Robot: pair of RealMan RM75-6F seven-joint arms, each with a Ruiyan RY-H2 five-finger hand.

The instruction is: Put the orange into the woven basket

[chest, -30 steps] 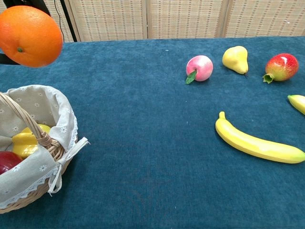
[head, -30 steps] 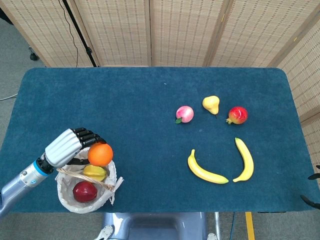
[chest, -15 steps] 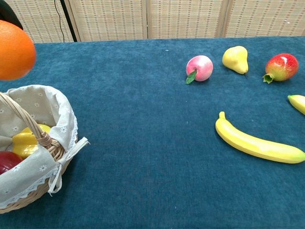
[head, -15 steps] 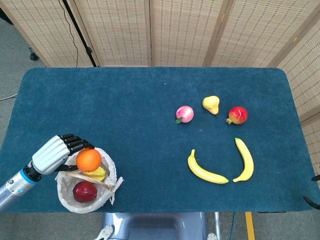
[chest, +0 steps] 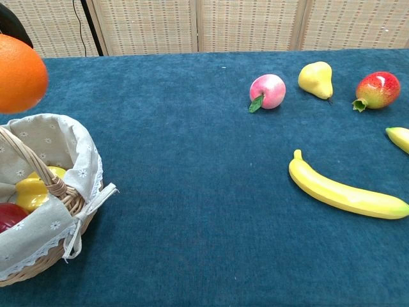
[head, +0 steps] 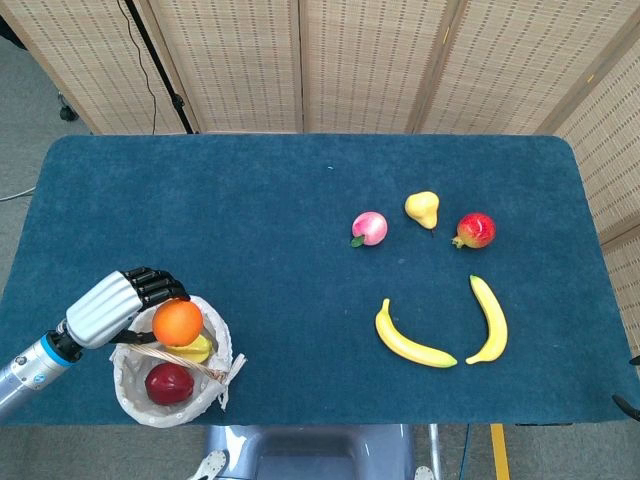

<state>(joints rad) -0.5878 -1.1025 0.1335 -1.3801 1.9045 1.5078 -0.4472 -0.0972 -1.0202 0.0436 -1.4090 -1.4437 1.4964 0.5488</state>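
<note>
Round orange fruit (head: 178,322) sits clamped in the left hand's (head: 112,305) fingers, just above the cloth-lined woven basket (head: 128,392); released off-centre, it could strike the handle and bounce out.

I hold the orange (head: 177,322) in my left hand (head: 112,305), round and bright, raised just over the basket (head: 217,385). The basket sits at the table's near left corner, cloth-lined, its handle arching across, with fruit already inside.
</note>
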